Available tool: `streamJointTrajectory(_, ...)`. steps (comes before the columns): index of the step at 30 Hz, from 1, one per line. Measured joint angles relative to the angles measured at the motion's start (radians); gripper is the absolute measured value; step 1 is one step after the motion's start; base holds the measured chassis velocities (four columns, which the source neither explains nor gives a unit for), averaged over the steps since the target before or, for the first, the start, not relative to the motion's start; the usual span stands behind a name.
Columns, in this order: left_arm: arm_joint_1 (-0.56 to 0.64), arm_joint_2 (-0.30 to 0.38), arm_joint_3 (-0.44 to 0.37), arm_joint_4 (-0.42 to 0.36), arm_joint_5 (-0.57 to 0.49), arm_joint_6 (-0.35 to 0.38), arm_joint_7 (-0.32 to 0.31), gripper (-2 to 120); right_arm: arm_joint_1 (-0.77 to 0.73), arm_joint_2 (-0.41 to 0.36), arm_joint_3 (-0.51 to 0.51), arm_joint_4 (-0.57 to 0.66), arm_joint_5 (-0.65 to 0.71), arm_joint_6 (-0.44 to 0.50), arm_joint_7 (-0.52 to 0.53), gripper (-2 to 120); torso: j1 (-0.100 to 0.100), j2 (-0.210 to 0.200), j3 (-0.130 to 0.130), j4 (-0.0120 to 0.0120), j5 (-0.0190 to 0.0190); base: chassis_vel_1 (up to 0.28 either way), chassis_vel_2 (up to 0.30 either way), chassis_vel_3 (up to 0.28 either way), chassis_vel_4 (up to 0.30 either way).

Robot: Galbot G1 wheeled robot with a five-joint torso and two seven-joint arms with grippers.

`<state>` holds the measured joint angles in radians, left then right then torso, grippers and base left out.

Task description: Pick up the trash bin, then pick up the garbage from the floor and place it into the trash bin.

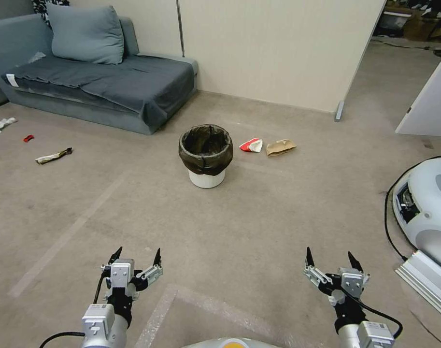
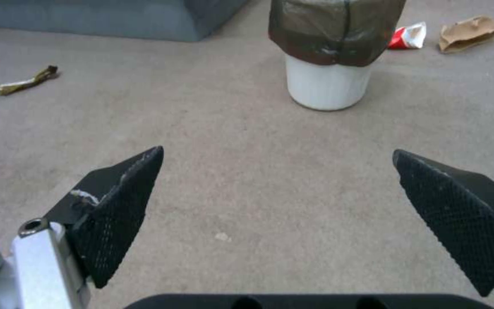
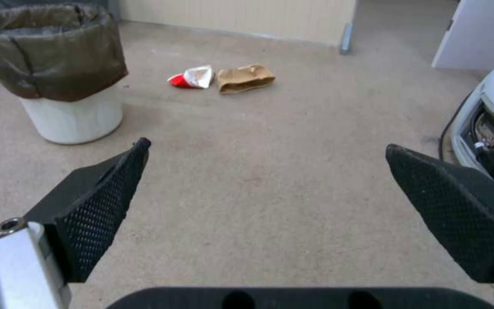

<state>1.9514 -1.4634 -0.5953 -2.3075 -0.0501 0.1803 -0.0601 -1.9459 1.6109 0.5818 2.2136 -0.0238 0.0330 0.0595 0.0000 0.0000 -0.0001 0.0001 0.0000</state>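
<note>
Here, one trash bin (image 1: pixel 206 154), five garbage pieces (image 1: pixel 280 147), both pincers (image 1: pixel 136 255) (image 1: pixel 331 258) spread wide, empty.

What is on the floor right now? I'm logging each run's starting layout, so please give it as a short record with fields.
trash bin: upright on the carpet, ahead of the robot, dark bag over its rim
carton: red-and-white carton on the floor right of the bin
paper bag: brown paper bag beside the carton, farther right
wrapper: gold wrapper far left, near the sofa
tissue: white tissue at the left edge
left gripper: open, raised, holding nothing
right gripper: open, raised, holding nothing
</note>
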Motion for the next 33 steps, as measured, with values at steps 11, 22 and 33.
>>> streamJointTrajectory(11,-0.008,-0.002,-0.001,0.007,-0.002,-0.008,0.0,100,0.004,-0.001,0.005,-0.003,0.0,0.001,-0.002,100,0.0,0.0,0.0,-0.0001,0.0,0.0,0.0,0.0,0.0)
streamJointTrajectory(22,-0.009,-0.002,-0.002,0.008,-0.002,-0.009,0.004,100,0.006,-0.002,0.005,-0.008,-0.001,0.004,-0.003,100,0.0,0.0,0.0,0.0,-0.0001,-0.138,0.143,0.141,-0.134)
streamJointTrajectory(33,-0.01,-0.004,-0.002,0.012,0.001,-0.009,0.01,100,0.009,-0.003,0.005,-0.016,-0.002,0.009,-0.003,100,0.0,0.0,0.0,0.0,0.0004,-0.189,0.205,0.194,-0.199)
